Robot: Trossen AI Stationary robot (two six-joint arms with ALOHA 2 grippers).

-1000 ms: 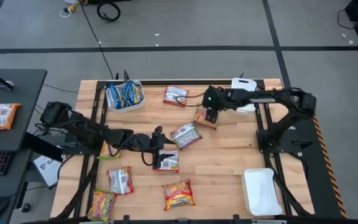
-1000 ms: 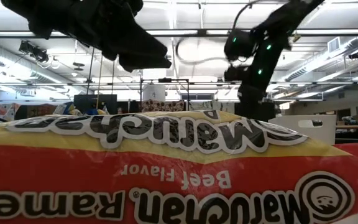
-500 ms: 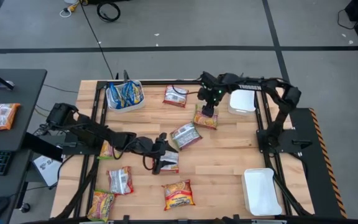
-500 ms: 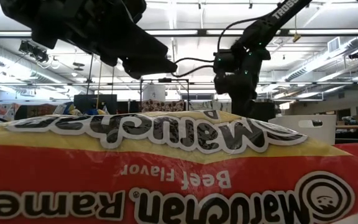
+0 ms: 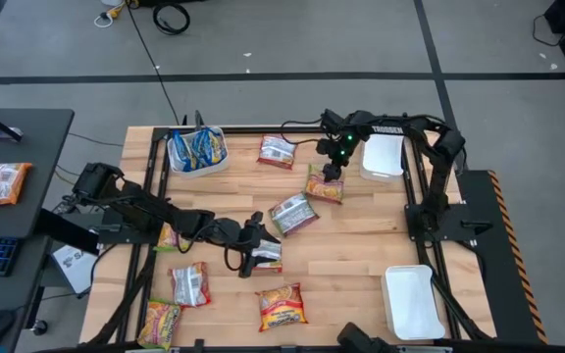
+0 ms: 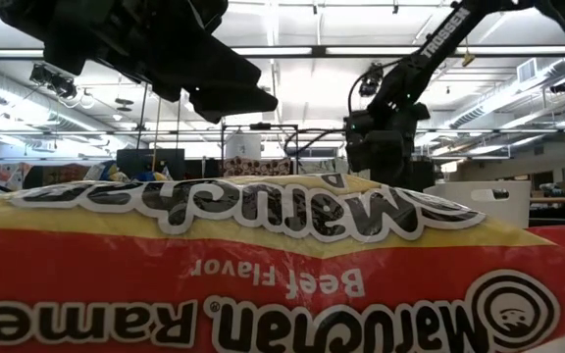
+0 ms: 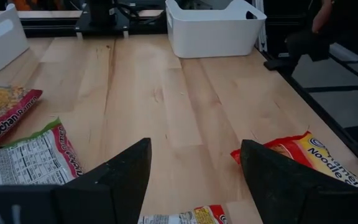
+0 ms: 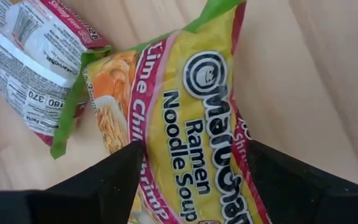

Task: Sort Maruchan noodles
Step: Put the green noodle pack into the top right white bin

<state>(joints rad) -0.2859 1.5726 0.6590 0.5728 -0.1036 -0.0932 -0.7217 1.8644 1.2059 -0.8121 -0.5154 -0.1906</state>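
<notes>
Several Maruchan packets lie flat on the wooden table point(image 5: 361, 245). My right gripper point(image 5: 330, 175) hangs open, pointing down, over a yellow-green Lime Chili Shrimp packet point(image 8: 197, 106) that also shows in the high view point(image 5: 324, 186). Beside that packet lies a silver-white and red packet point(image 8: 23, 56). My left gripper point(image 5: 256, 247) is open well above a packet point(image 5: 266, 255) near the table's middle, whose edge shows between its fingers point(image 7: 179, 216). A silver-green packet point(image 5: 292, 213) lies between the two grippers. Blue-yellow packets sit in a white bin point(image 5: 196, 149). My right gripper comes at the yellow-green packet from above with a finger over each long side point(image 8: 160, 155). The packet lies flat on the table. I cannot tell whether the fingertips touch it.
White trays stand at the far right point(image 5: 383, 157) and near right point(image 5: 410, 299). More packets lie at the near left point(image 5: 190, 284) point(image 5: 160, 322), near middle point(image 5: 282, 306) and far middle point(image 5: 278, 150). An orange-red Beef packet point(image 6: 282, 265) fills the low view. Bare wood lies right of centre.
My right gripper has come down over the yellow-green packet, and that arm's elbow has drawn in toward the far right corner. My left gripper has shifted a little toward the table's near side, over the middle packet. No packet has moved.
</notes>
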